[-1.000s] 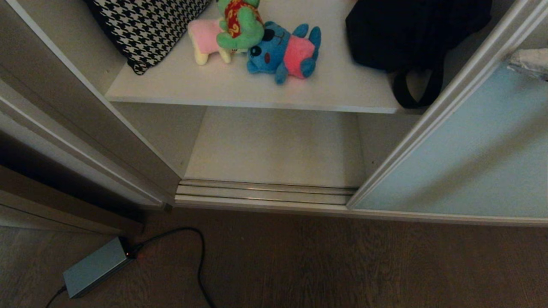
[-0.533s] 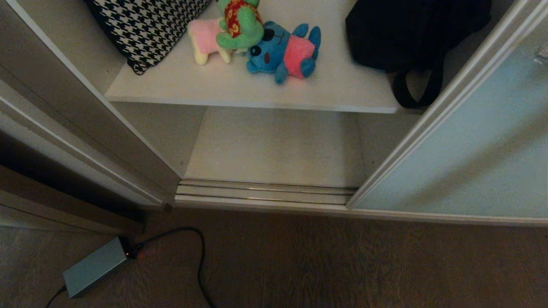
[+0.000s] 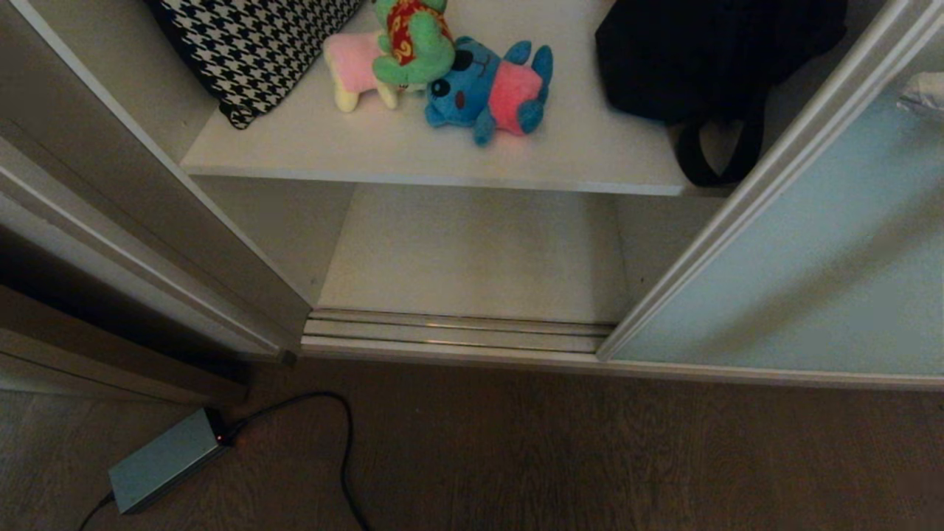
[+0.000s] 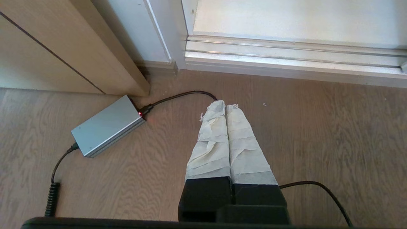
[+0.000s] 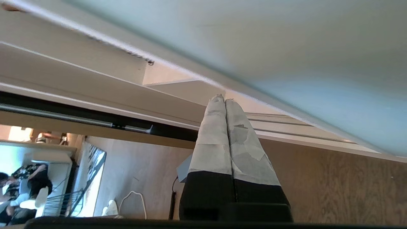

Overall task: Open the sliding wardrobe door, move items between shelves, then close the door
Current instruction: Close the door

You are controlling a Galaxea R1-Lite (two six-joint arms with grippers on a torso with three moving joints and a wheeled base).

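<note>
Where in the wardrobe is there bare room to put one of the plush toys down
The lower shelf is bare from the door track back. The upper shelf has only a front strip free; behind it crowd the houndstooth cushion, plush toys and black bag.

We see the head view dim and murky; both wrist views are brighter, with the sliding wardrobe door (image 5: 286, 41) blurred beyond the shut jaws in the right one.

Three plush toys are counted on the upper shelf (image 3: 413, 158): one blue toy (image 3: 487, 88), one pink toy (image 3: 354, 66) and one green toy (image 3: 414, 44). One houndstooth cushion (image 3: 251, 48) and one black bag (image 3: 700, 59) are seen beside them. Two shelves are visible, the lower shelf (image 3: 472, 258) included. One grey power adapter (image 3: 164, 459) is counted on the floor (image 3: 590, 457).
</note>
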